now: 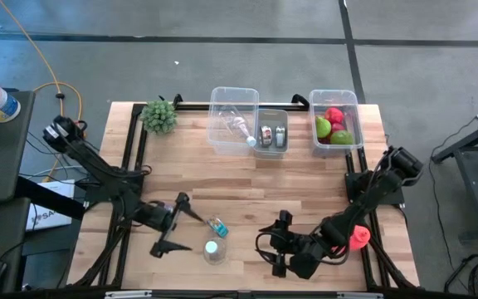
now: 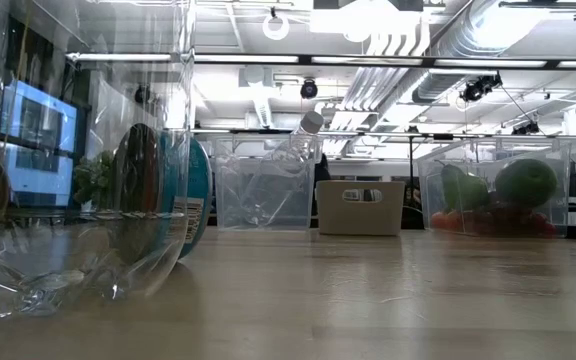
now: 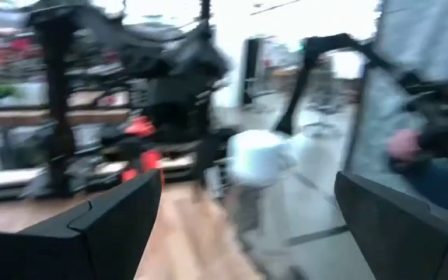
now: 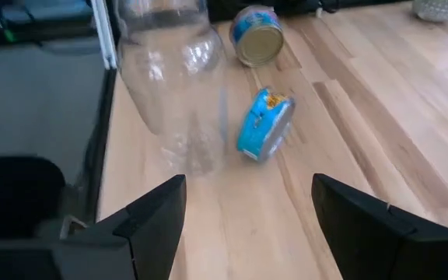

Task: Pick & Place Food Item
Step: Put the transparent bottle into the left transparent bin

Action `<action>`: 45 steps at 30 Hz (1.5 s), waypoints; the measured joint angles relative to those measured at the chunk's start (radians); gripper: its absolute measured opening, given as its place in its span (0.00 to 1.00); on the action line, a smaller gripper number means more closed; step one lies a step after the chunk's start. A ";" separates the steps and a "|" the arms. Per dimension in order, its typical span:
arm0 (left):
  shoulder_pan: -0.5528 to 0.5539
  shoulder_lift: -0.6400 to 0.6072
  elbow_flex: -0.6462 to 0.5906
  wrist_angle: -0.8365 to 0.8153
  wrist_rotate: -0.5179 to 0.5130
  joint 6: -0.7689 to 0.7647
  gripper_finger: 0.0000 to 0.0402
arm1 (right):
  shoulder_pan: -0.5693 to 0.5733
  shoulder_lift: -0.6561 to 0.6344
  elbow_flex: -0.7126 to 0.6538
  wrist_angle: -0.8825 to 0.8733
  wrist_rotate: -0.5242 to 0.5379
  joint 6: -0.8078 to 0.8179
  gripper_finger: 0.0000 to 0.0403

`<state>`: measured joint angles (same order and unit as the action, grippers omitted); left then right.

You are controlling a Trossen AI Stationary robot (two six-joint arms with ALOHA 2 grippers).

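The wooden table (image 1: 247, 178) carries three bins along its far edge: one (image 1: 335, 121) with apples, one (image 1: 232, 120) with a plastic bottle, and a small grey bin (image 1: 271, 131) with cans. Near the front edge lie a clear bottle (image 1: 213, 250) and a blue-labelled can (image 1: 217, 225). The left gripper (image 1: 175, 224), jaws spread wide and empty, is held high above the table; the right gripper (image 1: 277, 243) waits nearby, also open. Best to centre the can between the fingers before closing, since it will probably roll.

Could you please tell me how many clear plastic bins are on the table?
2: one bin at the middle of the far edge holding a bottle, another bin at the far right corner holding fruit.
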<state>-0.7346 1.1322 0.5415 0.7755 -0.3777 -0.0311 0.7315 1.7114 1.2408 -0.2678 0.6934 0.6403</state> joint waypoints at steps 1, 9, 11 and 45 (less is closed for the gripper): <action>0.004 0.009 0.000 0.000 -0.022 -0.001 0.93 | -0.002 0.004 0.002 0.005 0.004 0.010 0.66; 0.021 0.057 0.000 0.040 -0.036 -0.100 0.93 | -0.005 0.012 0.001 0.013 0.039 0.040 0.66; 0.003 0.056 0.000 0.044 -0.037 -0.105 0.93 | -0.005 0.011 0.001 0.021 0.041 0.050 0.66; -0.057 0.247 0.193 -0.058 -0.246 -0.052 0.93 | -0.004 0.012 0.001 0.062 0.037 0.044 0.66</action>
<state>-0.7918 1.3793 0.7346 0.7175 -0.6235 -0.0834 0.7273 1.7229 1.2423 -0.2057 0.7303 0.6846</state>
